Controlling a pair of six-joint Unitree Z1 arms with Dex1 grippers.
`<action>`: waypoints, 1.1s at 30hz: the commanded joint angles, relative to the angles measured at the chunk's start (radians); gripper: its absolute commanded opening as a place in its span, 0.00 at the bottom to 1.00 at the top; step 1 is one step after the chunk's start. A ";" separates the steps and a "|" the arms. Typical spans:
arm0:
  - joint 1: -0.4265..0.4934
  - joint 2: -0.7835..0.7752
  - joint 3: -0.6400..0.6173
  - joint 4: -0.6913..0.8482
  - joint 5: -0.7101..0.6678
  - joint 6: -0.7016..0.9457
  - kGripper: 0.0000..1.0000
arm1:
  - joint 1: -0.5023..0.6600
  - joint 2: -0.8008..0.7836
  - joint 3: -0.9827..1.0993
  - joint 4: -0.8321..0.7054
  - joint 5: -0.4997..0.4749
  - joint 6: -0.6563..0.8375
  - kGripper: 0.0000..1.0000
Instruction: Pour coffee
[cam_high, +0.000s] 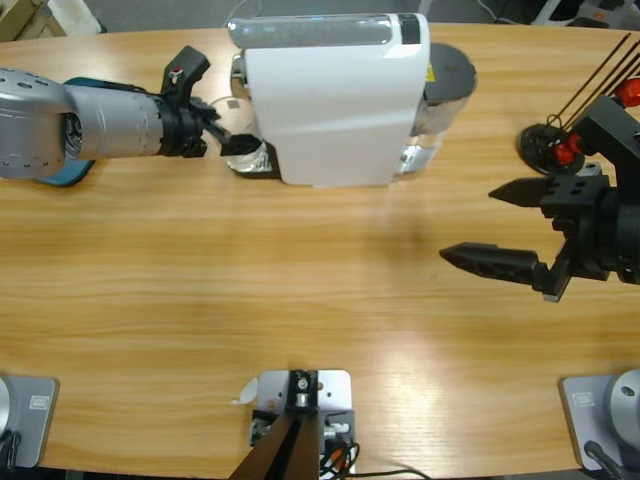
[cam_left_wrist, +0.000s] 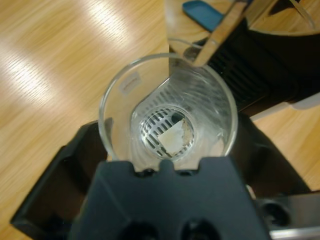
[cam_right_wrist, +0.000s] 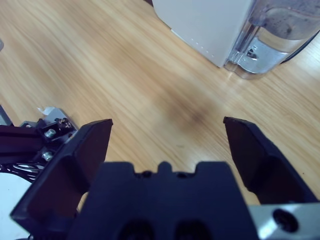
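A small clear glass (cam_left_wrist: 167, 115) sits between the jaws of my left gripper (cam_left_wrist: 167, 147), which is open around it. In the high view the left gripper (cam_high: 232, 147) is around the glass (cam_high: 247, 155) at the front left of the white coffee machine (cam_high: 330, 100). The machine's black drip grate (cam_left_wrist: 159, 127) shows through the glass bottom, and a metal spout (cam_left_wrist: 220, 35) hangs over its rim. No coffee shows in the glass; it looks empty. My right gripper (cam_high: 470, 224) hovers open over bare table at the right, nothing between its jaws (cam_right_wrist: 167, 127).
The machine's clear water tank (cam_right_wrist: 280, 35) stands at its right end. A black wire stand with red pieces (cam_high: 555, 140) is at the far right. A blue object (cam_left_wrist: 202, 12) lies on the table beyond the glass. Bare wood (cam_high: 300, 280) stretches across the middle.
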 joint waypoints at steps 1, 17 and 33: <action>0.021 -0.008 -0.001 0.054 -0.016 0.032 1.00 | -0.009 0.009 0.029 -0.011 0.021 -0.013 1.00; 0.020 -0.443 -0.001 0.480 -0.049 0.024 0.99 | -0.011 0.002 0.015 -0.011 0.036 -0.017 1.00; 0.069 -0.641 -0.227 0.999 -0.042 0.026 0.90 | -0.214 0.238 -0.304 0.112 -0.051 -0.272 0.00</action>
